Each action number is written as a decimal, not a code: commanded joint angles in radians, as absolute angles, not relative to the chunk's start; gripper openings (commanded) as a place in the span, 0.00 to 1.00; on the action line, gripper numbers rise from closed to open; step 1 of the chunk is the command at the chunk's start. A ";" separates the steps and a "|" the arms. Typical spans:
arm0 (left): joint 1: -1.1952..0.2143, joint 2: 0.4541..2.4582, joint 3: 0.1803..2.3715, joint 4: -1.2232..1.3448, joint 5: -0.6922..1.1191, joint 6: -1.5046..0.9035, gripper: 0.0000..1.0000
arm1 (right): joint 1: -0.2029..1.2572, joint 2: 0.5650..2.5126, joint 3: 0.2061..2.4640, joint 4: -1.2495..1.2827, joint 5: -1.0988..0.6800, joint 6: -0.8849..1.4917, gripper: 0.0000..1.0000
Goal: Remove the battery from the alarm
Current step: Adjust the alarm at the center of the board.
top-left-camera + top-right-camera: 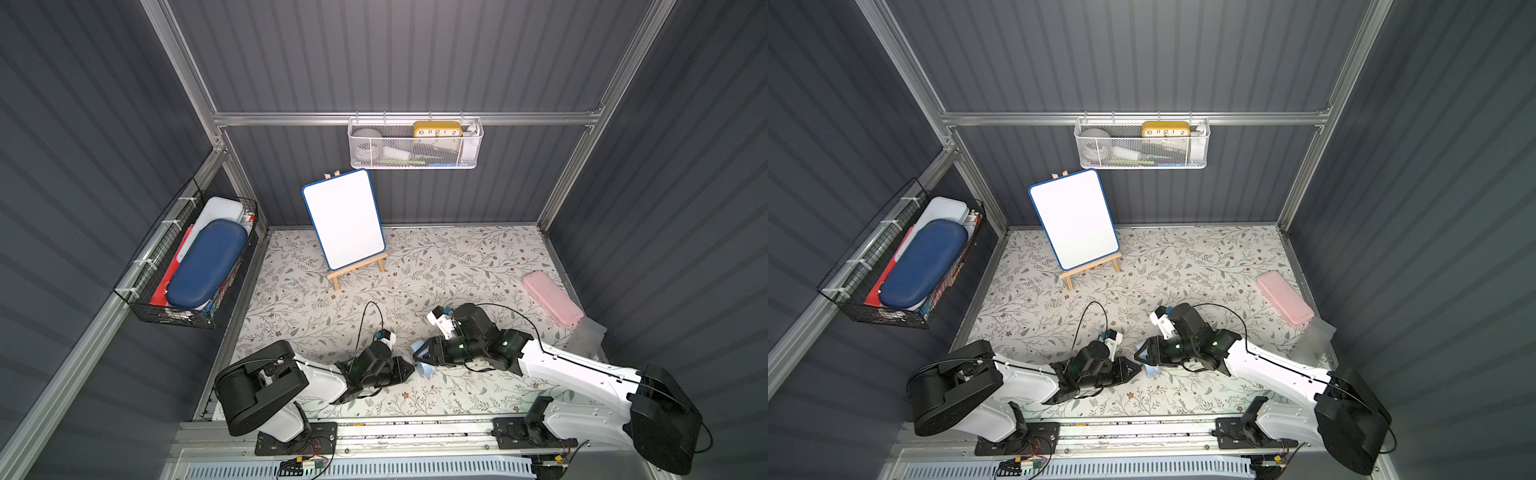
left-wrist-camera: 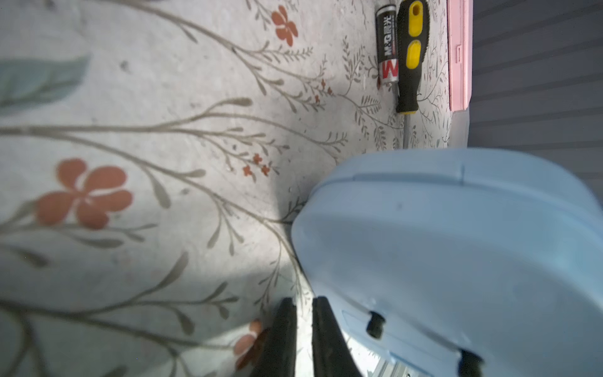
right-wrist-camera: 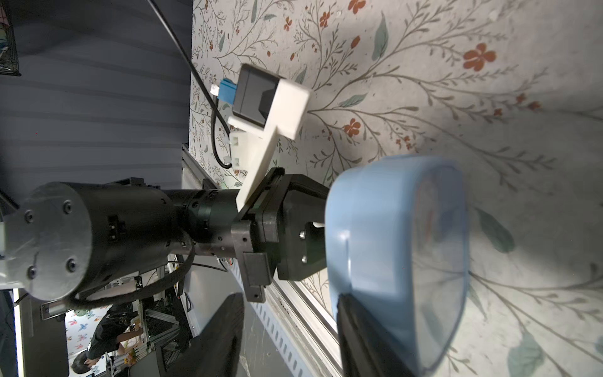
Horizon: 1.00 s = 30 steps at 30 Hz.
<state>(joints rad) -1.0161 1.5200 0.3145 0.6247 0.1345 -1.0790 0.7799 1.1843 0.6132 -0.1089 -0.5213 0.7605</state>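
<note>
Light-blue and standing on its edge, the alarm [image 1: 424, 368] sits at about 6 o'clock on the floral mat [image 1: 316, 307], hemmed in by both arms. The left gripper [image 2: 304, 302] comes at its plain back from 9 o'clock, jaws drawn almost together with nothing between them. The right gripper [image 3: 290, 295] reaches in from 3 o'clock with jaws about half open. One finger [image 3: 362, 326] lies against the alarm's rim and the other stands clear of it, so no clamp on the casing can be made out.

The battery [image 2: 386, 45] (dark, with a red band) lies loose on the mat just beside the yellow-and-black screwdriver [image 2: 411, 55]. Both rest between the alarm and the pink case [image 1: 552, 297], which is out at 3 o'clock. The right arm hides them in both top views.

On this showing the removal itself looks done, and the step in hand appears to be letting the alarm go. The back cover cannot be judged from these angles. The next move probably calls for both arms to draw off gently, so the upright alarm is not tipped over or knocked toward the battery.
</note>
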 commanded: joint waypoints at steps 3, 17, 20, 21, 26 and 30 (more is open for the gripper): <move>-1.023 1.503 0.308 0.425 0.144 -1.060 0.16 | 0.776 1.246 0.594 -0.134 -0.465 0.746 0.51; -1.023 1.454 0.296 0.379 0.124 -1.075 0.16 | 0.776 1.230 0.599 -0.123 -0.486 0.759 0.51; -1.022 1.451 0.298 0.369 0.124 -1.073 0.16 | 0.776 1.218 0.604 -0.119 -0.502 0.767 0.51; -1.023 1.451 0.298 0.370 0.123 -1.074 0.16 | 0.776 1.194 0.604 -0.120 -0.508 0.771 0.51; -1.023 1.467 0.299 0.374 0.121 -1.067 0.16 | 0.778 1.128 0.630 -0.149 -0.566 0.791 0.51; -1.023 1.465 0.298 0.394 0.131 -1.075 0.17 | 0.781 1.060 0.675 -0.241 -0.531 0.801 0.52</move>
<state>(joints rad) -1.0161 1.4456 0.3183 0.4923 0.1349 -1.0798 0.7799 1.1007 0.6289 -0.1631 -0.5385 0.7925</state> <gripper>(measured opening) 0.164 0.521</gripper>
